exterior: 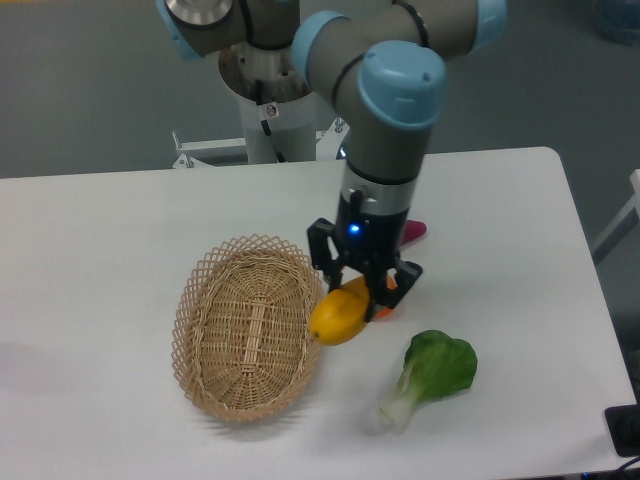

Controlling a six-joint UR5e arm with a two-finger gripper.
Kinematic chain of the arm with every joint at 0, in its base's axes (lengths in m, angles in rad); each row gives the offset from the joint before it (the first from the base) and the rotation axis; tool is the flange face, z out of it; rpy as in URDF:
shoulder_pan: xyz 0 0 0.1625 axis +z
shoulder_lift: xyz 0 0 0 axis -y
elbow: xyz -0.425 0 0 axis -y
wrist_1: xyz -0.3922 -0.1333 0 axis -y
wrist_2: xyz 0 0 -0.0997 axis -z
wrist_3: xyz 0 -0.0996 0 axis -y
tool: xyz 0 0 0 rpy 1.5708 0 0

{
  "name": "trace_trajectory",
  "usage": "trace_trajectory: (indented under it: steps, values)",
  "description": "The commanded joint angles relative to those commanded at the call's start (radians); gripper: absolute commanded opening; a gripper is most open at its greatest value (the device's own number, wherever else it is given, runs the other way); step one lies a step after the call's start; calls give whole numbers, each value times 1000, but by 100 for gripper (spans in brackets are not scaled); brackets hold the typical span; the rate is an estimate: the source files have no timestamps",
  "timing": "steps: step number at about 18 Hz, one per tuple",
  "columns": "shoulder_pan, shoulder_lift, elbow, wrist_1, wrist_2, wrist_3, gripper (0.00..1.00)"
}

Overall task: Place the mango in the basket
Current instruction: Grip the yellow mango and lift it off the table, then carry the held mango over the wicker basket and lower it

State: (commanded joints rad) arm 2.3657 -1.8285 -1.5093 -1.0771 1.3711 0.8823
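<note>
Layout relative to the basket [249,325], on the table [120,230].
Mango [338,316] sits at the basket's right rim, held in the gripper [362,292] above it. Bok choy [432,374] lies farther right and nearer the camera. An orange [386,300] peeks out just right of the mango; a purple-red vegetable [413,230] lies behind the gripper.

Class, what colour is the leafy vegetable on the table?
Green leaves with a pale whitish stem, clear in the fixed camera view.
</note>
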Motion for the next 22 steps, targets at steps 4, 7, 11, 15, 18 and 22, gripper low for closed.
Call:
trace_trajectory:
  steps: [4,7,11,15,18,22]
  values:
    - [-89,12,-104,92,89,-72,40]
    - [-143,6,-192,164,131,-71,40]
    - [-181,-54,-213,172,151,-59,40]
    - [-220,-106,-213,174,192,-40,40]
    - [-232,-138,-216,174,213,-31,40]
    - [-244,-170,-223,174,220,-32,40]
